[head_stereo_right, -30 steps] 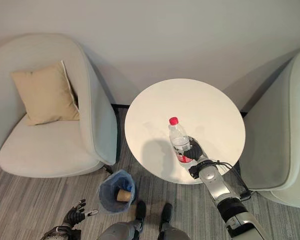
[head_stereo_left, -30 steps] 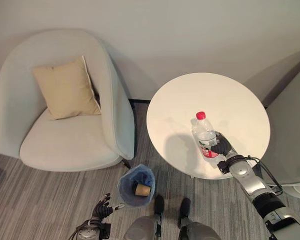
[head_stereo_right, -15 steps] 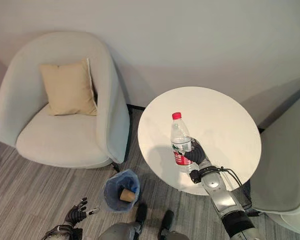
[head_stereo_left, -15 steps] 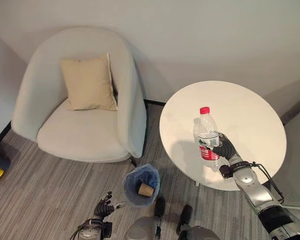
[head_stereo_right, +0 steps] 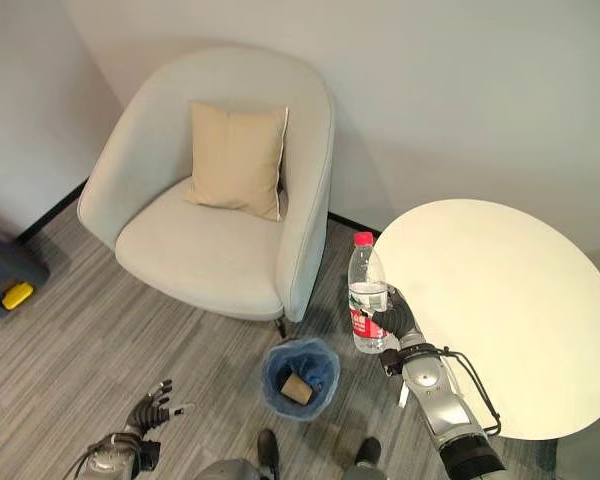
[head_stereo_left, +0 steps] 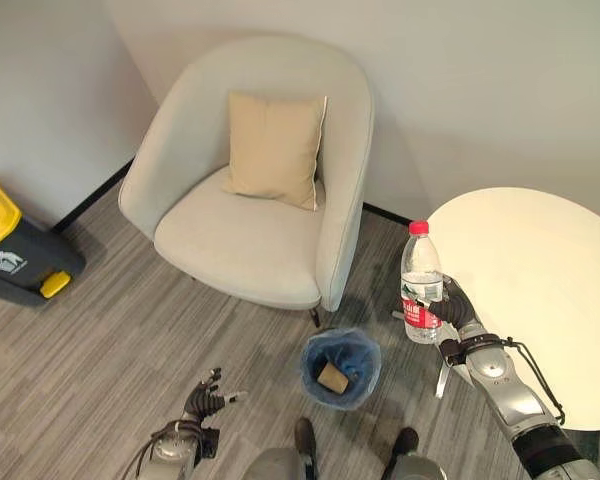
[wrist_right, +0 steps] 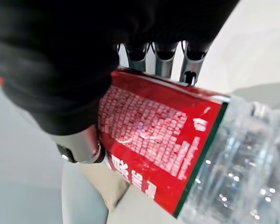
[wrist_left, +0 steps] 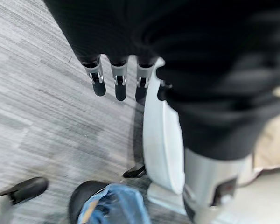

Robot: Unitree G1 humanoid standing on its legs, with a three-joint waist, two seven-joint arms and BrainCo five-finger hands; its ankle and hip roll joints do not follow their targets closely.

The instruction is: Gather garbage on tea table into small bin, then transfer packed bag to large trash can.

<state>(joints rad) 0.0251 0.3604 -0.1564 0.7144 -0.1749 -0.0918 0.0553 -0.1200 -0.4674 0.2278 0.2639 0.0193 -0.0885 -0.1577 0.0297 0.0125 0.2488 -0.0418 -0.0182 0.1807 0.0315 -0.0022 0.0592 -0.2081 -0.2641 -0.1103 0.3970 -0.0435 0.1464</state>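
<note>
The right robot hand (head_stereo_left: 450,312) has its fingers and thumb curled round the red-labelled lower part of a clear plastic water bottle (head_stereo_left: 420,285) with a red cap. The bottle stands upright in the grip, lifted off the round white table (head_stereo_left: 540,290). A second ago it stood over the table's near part; now it is past the table's left edge, in the lower right of the frame, above the grey striped floor (head_stereo_left: 100,360) and up and to the right of the small bin. In the right wrist view the fingers (wrist_right: 163,60) wrap over the red label.

The small bin (head_stereo_left: 341,369), lined with a blue bag, stands on the floor at lower centre, with a brown paper cup (head_stereo_left: 330,377) lying inside it.

The left robot hand (head_stereo_left: 205,402) hangs low at the bottom left, fingers loosely spread and holding nothing, much as before.

The camera has swung leftward: the pale armchair (head_stereo_left: 260,200) with its tan cushion (head_stereo_left: 273,148) now sits at upper centre. At the left edge there is now a dark large trash can (head_stereo_left: 15,250) with a yellow lid.
</note>
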